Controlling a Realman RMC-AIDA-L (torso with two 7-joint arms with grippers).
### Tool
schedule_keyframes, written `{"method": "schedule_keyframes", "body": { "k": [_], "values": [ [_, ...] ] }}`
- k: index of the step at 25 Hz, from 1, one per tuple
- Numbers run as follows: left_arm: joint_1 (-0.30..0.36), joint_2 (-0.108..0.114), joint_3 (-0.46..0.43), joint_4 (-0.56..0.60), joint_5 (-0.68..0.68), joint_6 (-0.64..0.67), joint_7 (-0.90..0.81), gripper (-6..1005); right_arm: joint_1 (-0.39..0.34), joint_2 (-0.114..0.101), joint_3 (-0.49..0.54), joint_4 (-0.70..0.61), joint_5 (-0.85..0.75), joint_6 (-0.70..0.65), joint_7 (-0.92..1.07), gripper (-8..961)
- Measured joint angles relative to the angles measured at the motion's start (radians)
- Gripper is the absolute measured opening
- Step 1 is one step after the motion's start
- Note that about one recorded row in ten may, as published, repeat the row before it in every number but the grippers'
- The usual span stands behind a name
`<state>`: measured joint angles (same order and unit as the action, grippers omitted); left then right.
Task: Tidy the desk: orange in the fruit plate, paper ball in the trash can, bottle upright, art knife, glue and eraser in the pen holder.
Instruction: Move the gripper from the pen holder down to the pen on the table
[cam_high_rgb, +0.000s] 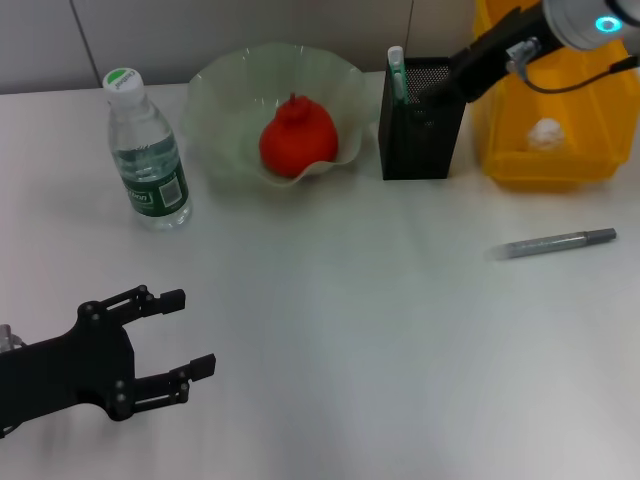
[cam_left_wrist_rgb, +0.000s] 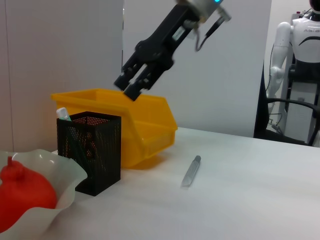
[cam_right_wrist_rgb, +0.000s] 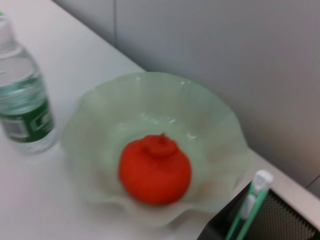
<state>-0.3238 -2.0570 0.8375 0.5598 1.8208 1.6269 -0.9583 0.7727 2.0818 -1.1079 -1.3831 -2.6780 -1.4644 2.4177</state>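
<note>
White worktop (cam_high_rgb: 350, 330), head view. Upper centre: pale green translucent fruit plate with wavy rim (cam_high_rgb: 215, 95), holding the round orange-red fruit with a small knob on top (cam_high_rgb: 297, 138), seated in the middle of the plate. Same fruit sits low left in the left wrist view (cam_left_wrist_rgb: 22, 195) and centre in the right wrist view (cam_right_wrist_rgb: 155, 167).

Upper left: clear plastic water bottle with white-and-green cap and green label (cam_high_rgb: 146, 155), standing upright just left of the plate, not touching it.

Right of the plate: black mesh square pen holder (cam_high_rgb: 420, 125), a green-and-white stick-shaped item (cam_high_rgb: 396, 72) upright in its left corner; what it is cannot be told.

Upper right: yellow plastic bin (cam_high_rgb: 560, 150) with a white crumpled paper ball (cam_high_rgb: 545, 133) inside.

Right of centre: slim grey art knife (cam_high_rgb: 553, 243) lying flat on the worktop, well apart from the holder.

Right hand (cam_left_wrist_rgb: 131, 86) hangs above the holder's back edge and the bin's rim, fingers narrowly parted, holding nothing visible.

Left hand (cam_high_rgb: 180, 335), lower left, hovers over bare worktop, fingers wide, empty.
</note>
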Motion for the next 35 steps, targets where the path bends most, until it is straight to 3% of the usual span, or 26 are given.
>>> {"method": "schedule_keyframes", "body": {
  "k": [5,11,17,28,35],
  "values": [
    [-0.003,0.000,0.001,0.000,0.000,0.004,0.000,810,-0.035,0.001,-0.015,-0.077,0.009,-0.137,0.017,608],
    [-0.004,0.000,0.000,0.000,-0.002,0.004,-0.003,810,-0.051,0.000,-0.092,-0.061,-0.054,-0.241,-0.007,602],
    [0.000,-0.003,-0.008,-0.013,-0.010,0.007,-0.021,811,-0.056,-0.004,-0.112,-0.016,-0.092,-0.310,-0.156,588],
    [-0.008,-0.008,-0.017,-0.079,-0.052,0.012,-0.042,811,-0.121,-0.006,-0.088,0.042,-0.114,-0.277,-0.467,554],
    [-0.007,-0.008,-0.020,-0.128,-0.134,0.026,-0.053,811,-0.174,-0.006,-0.033,0.073,-0.119,-0.139,-0.667,532]
  ]
}}
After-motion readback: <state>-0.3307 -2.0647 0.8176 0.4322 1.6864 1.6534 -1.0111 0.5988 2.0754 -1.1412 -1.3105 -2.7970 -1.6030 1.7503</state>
